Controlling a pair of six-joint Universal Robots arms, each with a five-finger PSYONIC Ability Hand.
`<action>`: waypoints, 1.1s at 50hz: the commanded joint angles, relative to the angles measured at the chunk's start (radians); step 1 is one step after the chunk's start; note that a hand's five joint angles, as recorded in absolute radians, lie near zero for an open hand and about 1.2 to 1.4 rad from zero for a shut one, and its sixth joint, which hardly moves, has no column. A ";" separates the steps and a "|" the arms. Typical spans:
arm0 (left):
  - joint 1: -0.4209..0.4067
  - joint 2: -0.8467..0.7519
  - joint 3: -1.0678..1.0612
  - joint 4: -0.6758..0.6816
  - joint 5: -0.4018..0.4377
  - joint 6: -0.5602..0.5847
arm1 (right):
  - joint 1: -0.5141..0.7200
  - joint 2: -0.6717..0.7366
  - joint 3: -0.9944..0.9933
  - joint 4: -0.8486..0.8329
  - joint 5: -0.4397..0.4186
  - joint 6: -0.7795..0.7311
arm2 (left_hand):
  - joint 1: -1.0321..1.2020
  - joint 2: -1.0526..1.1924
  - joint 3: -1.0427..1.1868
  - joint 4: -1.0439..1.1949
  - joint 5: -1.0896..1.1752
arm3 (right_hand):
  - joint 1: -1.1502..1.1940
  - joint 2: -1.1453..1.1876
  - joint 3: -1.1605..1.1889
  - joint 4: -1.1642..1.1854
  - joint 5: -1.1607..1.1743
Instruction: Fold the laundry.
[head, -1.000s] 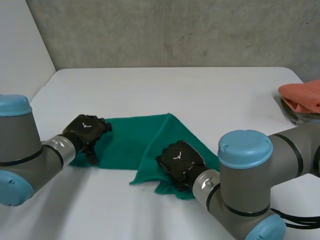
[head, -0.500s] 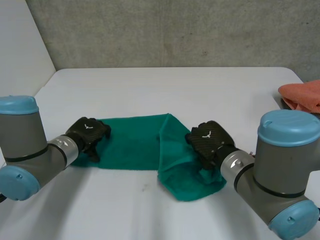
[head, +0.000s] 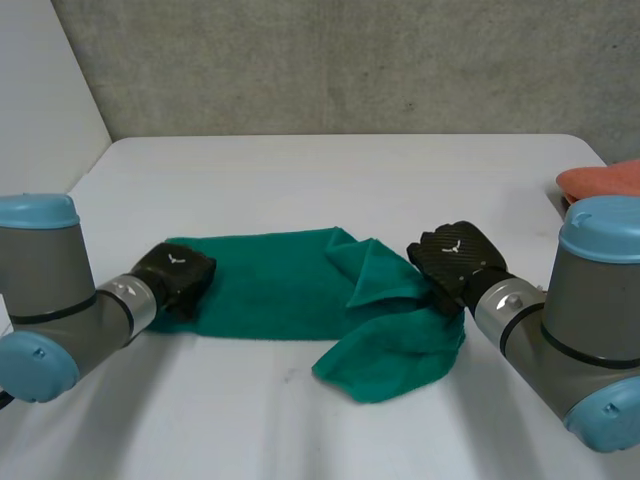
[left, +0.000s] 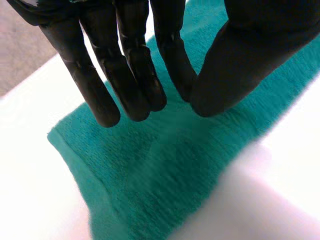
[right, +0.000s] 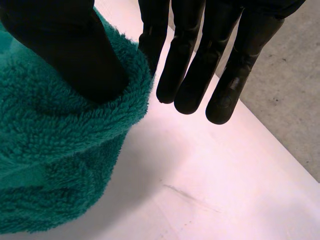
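A green towel (head: 270, 285) lies across the near part of the white table (head: 330, 170), flat at its left and bunched into loose folds at its right. My left hand (head: 175, 270) rests on the towel's left end. In the left wrist view its straight fingers (left: 130, 75) and thumb meet on the towel (left: 165, 170), pinching it close to a corner. My right hand (head: 455, 255) is at the towel's right end. Its thumb presses thick towel pile (right: 50, 150) against the fingers (right: 190, 65), holding a raised fold.
An orange cloth (head: 600, 180) lies at the table's far right edge. A grey wall runs behind the table. Bare table surface stretches behind the towel and in front of it.
My right hand has swung from the towel's near middle out to the right, dragging the folded flap with it. My left hand stayed at the left end and closed its fingers and thumb.
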 joint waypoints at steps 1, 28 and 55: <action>-0.013 0.142 -0.014 0.014 -0.022 -0.041 | -0.022 -0.082 -0.023 0.023 -0.002 -0.004 | 0.241 0.223 0.230 0.219 0.247 | 0.418 0.227 0.216 0.209 0.247; -0.009 0.225 -0.120 -0.007 0.000 -0.164 | -0.207 -0.096 -0.297 0.266 -0.060 -0.073 | -0.643 -0.660 -0.654 -0.664 -0.637 | 0.418 0.227 0.216 0.209 0.247; 0.010 -0.008 -0.097 0.100 -0.011 -0.022 | -0.197 -0.072 -0.193 0.192 -0.060 -0.063 | -0.171 -0.188 -0.182 -0.192 -0.165 | 0.418 0.227 0.216 0.209 0.247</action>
